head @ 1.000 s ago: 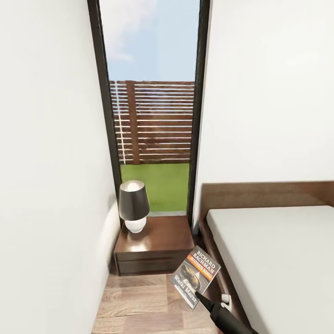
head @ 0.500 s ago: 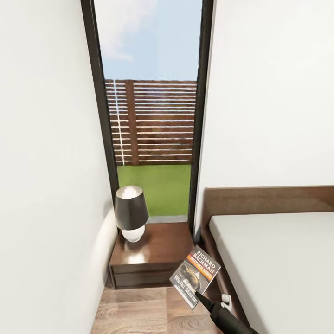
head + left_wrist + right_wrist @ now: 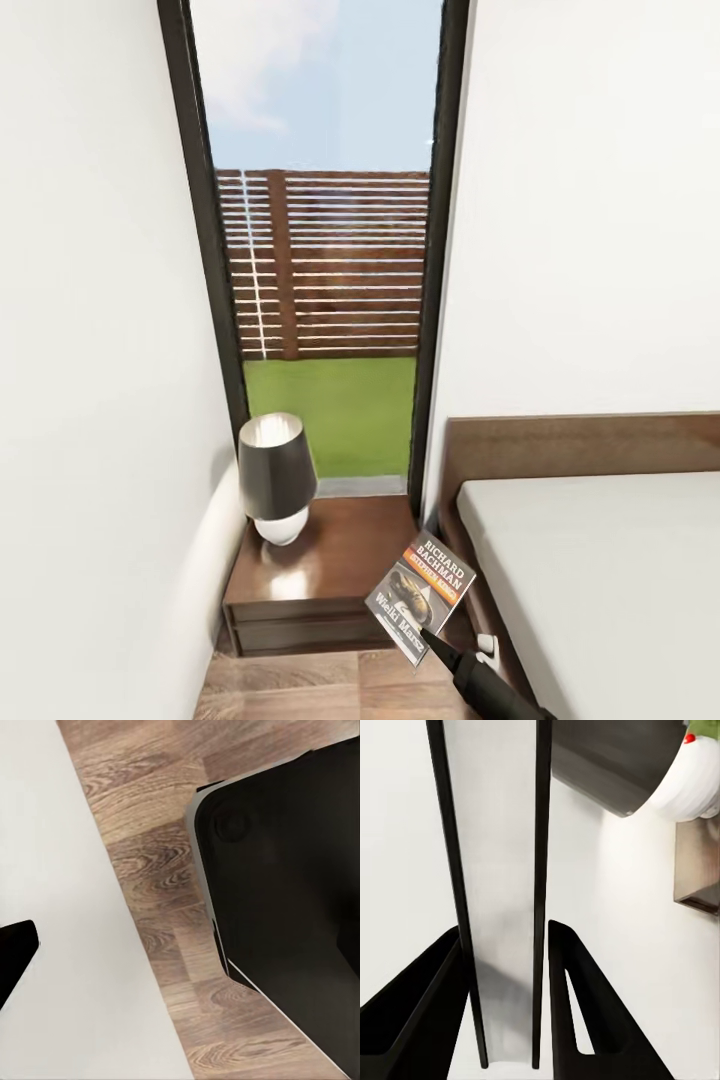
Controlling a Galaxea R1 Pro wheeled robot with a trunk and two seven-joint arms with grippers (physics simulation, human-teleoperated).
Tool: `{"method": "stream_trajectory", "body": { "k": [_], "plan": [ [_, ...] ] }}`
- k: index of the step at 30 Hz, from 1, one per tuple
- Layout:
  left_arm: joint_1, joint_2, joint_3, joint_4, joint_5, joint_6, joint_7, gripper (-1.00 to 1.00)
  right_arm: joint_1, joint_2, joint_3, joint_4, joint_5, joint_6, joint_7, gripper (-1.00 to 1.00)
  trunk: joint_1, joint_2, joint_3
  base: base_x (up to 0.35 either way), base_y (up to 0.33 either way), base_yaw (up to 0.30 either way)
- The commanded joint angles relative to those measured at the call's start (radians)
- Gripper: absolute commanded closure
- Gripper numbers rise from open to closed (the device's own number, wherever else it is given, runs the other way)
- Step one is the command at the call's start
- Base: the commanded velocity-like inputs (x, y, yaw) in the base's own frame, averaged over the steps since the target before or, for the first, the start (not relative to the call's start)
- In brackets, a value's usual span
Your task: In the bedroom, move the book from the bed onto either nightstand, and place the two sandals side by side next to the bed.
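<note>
the book (image 3: 421,597) at five o'clock in the head view reads "richard bachman" in white on its cover; lower white lettering reads "wielki marsz".

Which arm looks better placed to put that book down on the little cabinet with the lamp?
The right one, I'd say. Its gripper already clamps the book, held up just in front of the nightstand, with bare top beside the lamp. The left wrist view shows plank floor and a white wall.
</note>
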Motion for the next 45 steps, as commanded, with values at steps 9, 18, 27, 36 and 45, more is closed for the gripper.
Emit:
{"method": "stream_trajectory", "body": {
  "k": [9, 18, 27, 36, 45],
  "plan": [
    [0.001, 0.001, -0.008, -0.003, 0.005, 0.000, 0.007, -1.00, 0.000, 0.000, 0.001, 0.000, -0.011, 0.011, 0.003, 1.00, 0.001, 0.000, 0.000, 0.321, 0.000, 0.000],
    [0.001, -0.002, -0.008, -0.003, 0.005, 0.000, 0.007, -1.00, 0.000, 0.000, 0.001, 0.000, -0.011, 0.011, 0.003, 1.00, 0.001, 0.000, 0.000, 0.320, 0.000, 0.000],
    [0.001, -0.002, -0.008, -0.003, 0.005, 0.000, 0.006, -1.00, 0.000, 0.000, 0.001, -0.001, -0.011, 0.011, 0.003, 1.00, 0.001, 0.000, 0.000, 0.320, 0.000, 0.000],
    [0.001, -0.002, -0.008, -0.003, 0.005, -0.001, 0.006, -1.00, 0.000, 0.000, 0.001, 0.000, -0.011, 0.011, 0.003, 1.00, 0.001, 0.000, 0.000, 0.293, 0.000, 0.000],
    [0.001, -0.003, -0.008, -0.003, 0.005, -0.001, 0.006, -1.00, 0.000, 0.000, 0.001, 0.000, -0.011, 0.011, 0.003, 1.00, 0.001, 0.000, 0.000, 0.164, 0.000, 0.000]
  ]
}}
